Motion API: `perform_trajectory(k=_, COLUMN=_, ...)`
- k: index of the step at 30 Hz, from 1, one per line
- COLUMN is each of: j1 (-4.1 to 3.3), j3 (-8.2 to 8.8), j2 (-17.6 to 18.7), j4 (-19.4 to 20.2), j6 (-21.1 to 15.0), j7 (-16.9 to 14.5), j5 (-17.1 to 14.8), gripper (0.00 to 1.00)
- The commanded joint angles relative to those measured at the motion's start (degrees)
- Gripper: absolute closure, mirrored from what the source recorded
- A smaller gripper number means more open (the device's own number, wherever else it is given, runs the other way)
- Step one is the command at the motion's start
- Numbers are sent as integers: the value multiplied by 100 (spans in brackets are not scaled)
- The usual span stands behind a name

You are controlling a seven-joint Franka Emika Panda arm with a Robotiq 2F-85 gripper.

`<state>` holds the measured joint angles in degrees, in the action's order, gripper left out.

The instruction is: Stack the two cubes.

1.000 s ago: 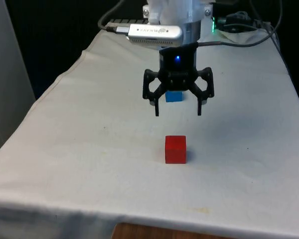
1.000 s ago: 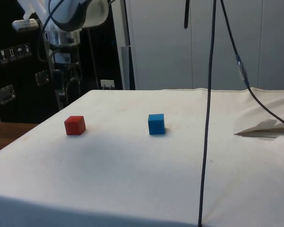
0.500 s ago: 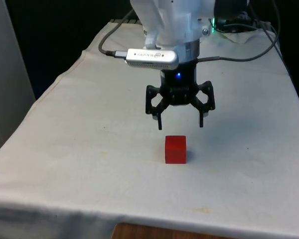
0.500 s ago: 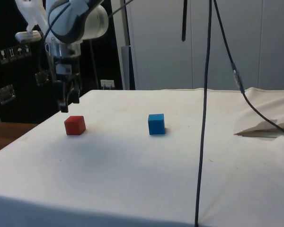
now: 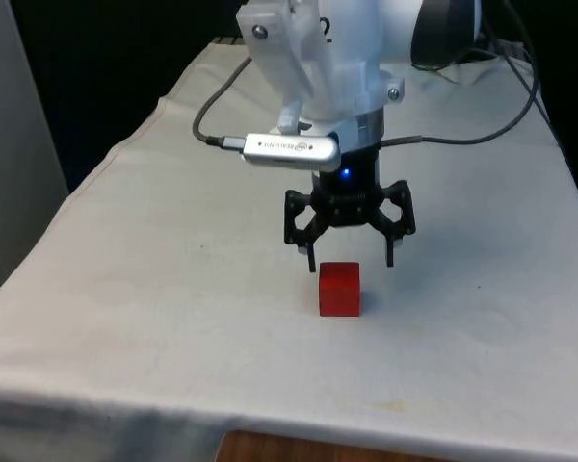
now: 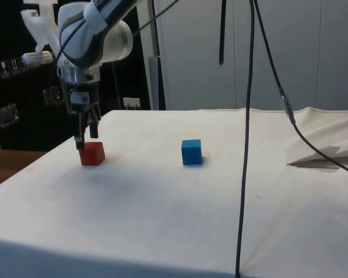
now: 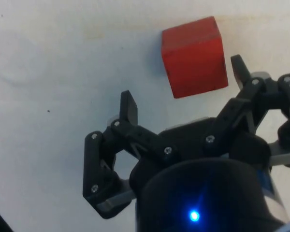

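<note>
The gripper hangs low over the red cube, its fingers spread wide and holding nothing, their tips about level with the cube's top. In the front view the cube sits just nearer the camera than the claw, and a touch toward the front view's left of the midpoint between the fingers; the wrist view puts the red cube closer to one finger than the other. The coming descent likely needs a small shift to centre it. The blue cube rests on the white cloth well apart from the red cube, farther up the table.
</note>
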<state>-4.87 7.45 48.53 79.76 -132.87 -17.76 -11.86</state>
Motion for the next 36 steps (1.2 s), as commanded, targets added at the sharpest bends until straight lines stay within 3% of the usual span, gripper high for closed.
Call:
perform_trajectory(k=1, j1=34, j3=-46, j2=69, j4=-52, j6=-29, j7=-52, j5=-46, gripper=0)
perform_trajectory(k=8, j1=40, j3=-46, j2=218, j4=-115, j6=-74, j7=-74, j5=-63, gripper=0)
perform_trajectory(k=9, j1=6, j3=-6, j2=178, j4=-74, j6=-63, j7=-34, j5=-17, gripper=0)
perform_trajectory(k=10, j1=40, j3=-46, j2=229, j4=-120, j6=-80, j7=-74, j5=-57, gripper=0)
perform_trajectory(k=16, j1=80, j3=-11, j2=286, j4=-143, j6=-86, j7=-74, j5=-46, gripper=0)
perform_trajectory(k=17, j1=57, j3=11, j2=258, j4=-97, j6=-92, j7=-52, j5=-23, gripper=0)
perform_trajectory(k=19, j1=92, j3=-11, j2=292, j4=-143, j6=-92, j7=-74, j5=-46, gripper=0)
perform_trajectory(k=30, j1=86, j3=11, j2=355, j4=-195, j6=-86, j7=-34, j5=-29, gripper=0)
perform_trajectory(k=31, j1=86, j3=11, j2=361, j4=-212, j6=-86, j7=-34, j5=-29, gripper=2)
perform_trajectory(k=33, j1=80, j3=11, j2=332, j4=-172, j6=-97, j7=-40, j5=-23, gripper=19)
perform_trajectory(k=34, j1=86, j3=11, j2=378, j4=-229, j6=-80, j7=-29, j5=-29, gripper=19)
perform_trajectory(k=35, j1=86, j3=11, j2=384, j4=-241, j6=-80, j7=-23, j5=-29, gripper=42)
perform_trajectory(k=36, j1=86, j3=11, j2=390, j4=-241, j6=-80, j7=-23, j5=-23, gripper=54)
